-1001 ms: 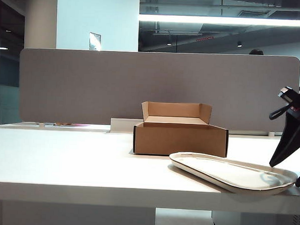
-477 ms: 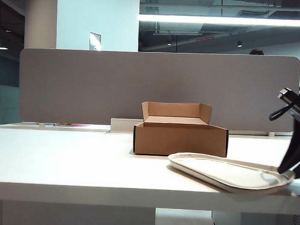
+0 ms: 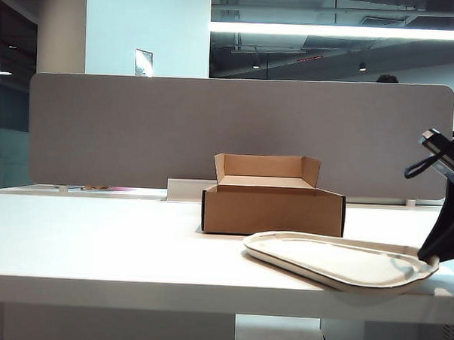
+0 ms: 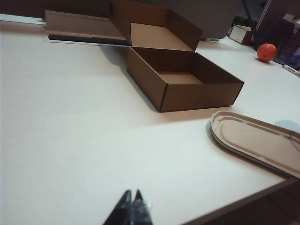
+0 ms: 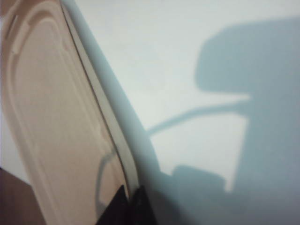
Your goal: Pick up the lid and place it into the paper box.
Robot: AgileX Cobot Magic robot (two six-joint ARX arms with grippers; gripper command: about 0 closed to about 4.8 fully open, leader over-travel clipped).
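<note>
On the white table [image 3: 95,247], backed by a grey partition [image 3: 138,128], the paper box [image 3: 273,210] is seen standing open near the middle, its flaps upright and its inside bare in the left wrist view. Just in front of it and to the right, near the table's front edge, the lid [image 3: 336,261] is found lying hollow side up, its right end raised slightly off the surface. That end is pinched by the right gripper [image 5: 129,199], whose dark fingertips are shown pressed together over the raised rim in the right wrist view. The left gripper [image 4: 132,202] is held raised over bare table well away from both objects, with its tips together and nothing between them. The grasp may be judged narrow, being taken on a thin rim at one far end of a long, light piece; on lifting, the lid could pivot, sag or slip free. Because the lid appears slightly wider than the box, a tilted or off-centre descent could leave it caught on a flap or resting across the walls.
</note>
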